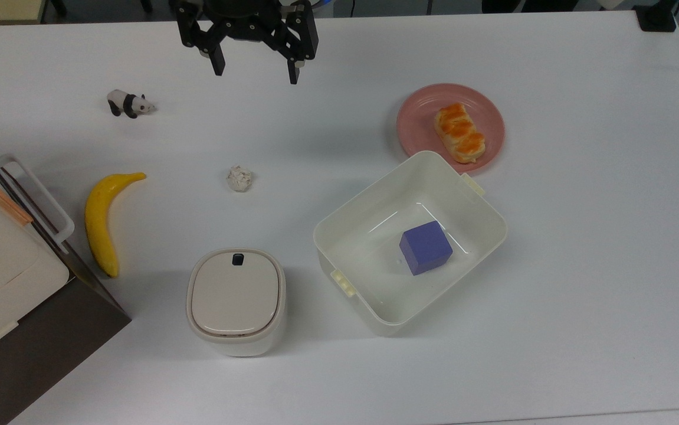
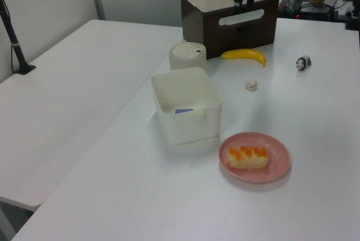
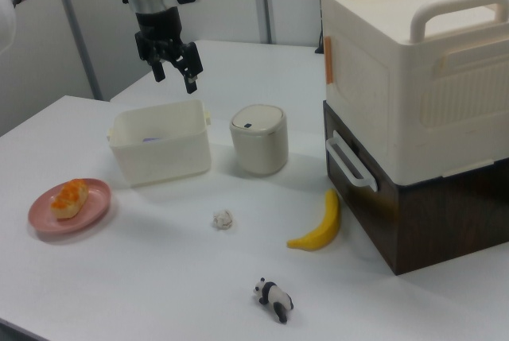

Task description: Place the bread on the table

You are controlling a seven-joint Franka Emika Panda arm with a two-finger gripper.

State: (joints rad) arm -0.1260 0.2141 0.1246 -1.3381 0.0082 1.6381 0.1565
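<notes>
End effector [image 1: 255, 69], fingers spread and empty, hung well apart from the bread [image 1: 459, 133] lying on a pink plate [image 1: 416, 118].

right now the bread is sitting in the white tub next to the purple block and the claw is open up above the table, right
Not quite. The bread is on the pink plate, beside the white tub, not in it; the top view shows this clearly. Only the purple block sits in the tub. The rest holds: the claw is open above the table, holding nothing.
</notes>
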